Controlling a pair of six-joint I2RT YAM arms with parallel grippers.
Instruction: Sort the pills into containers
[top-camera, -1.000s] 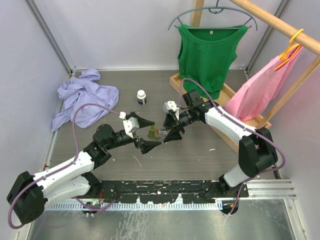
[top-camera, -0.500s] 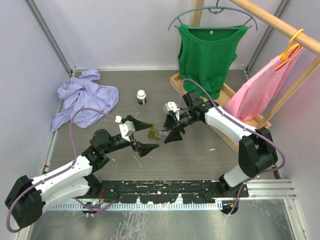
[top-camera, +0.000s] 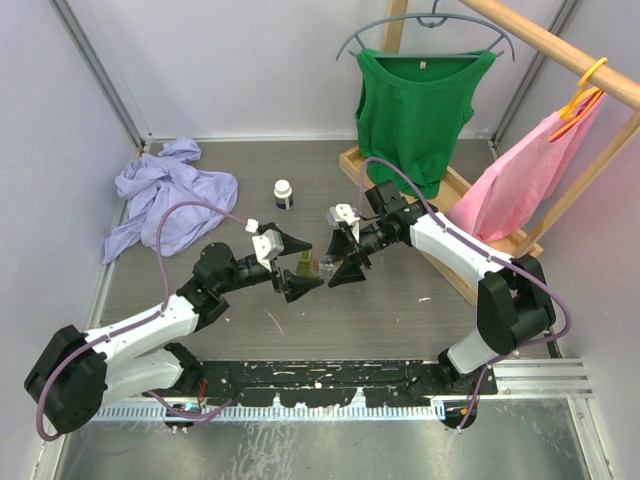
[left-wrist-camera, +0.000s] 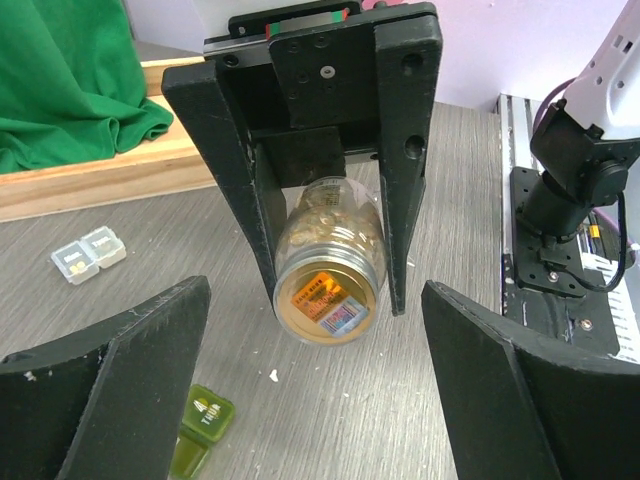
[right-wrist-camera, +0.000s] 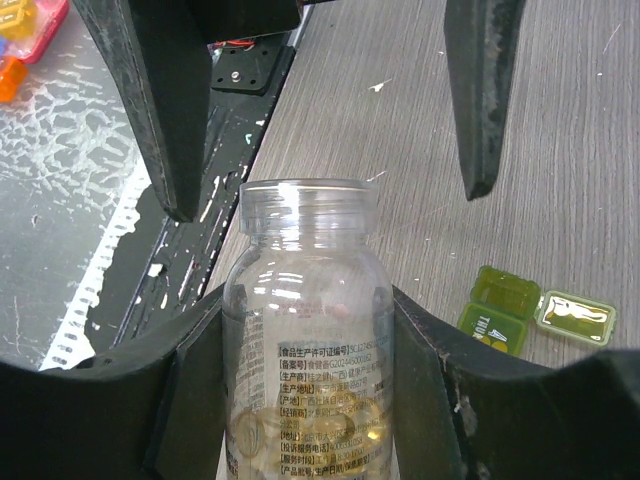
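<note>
While R hand grips pill bottle | L hand wide open

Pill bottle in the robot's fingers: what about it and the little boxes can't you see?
- Pill bottle: right wrist view, bottom cut off by the picture's edge; label print too small to read.
- Olive green pill case: left wrist view, partly hidden by a left finger and the bottom edge.
- Clear pill case: left wrist view, too small to tell what is inside.

The top camera looks down from behind; both wrist cameras closely face the same bottle from opposite ends.
</note>
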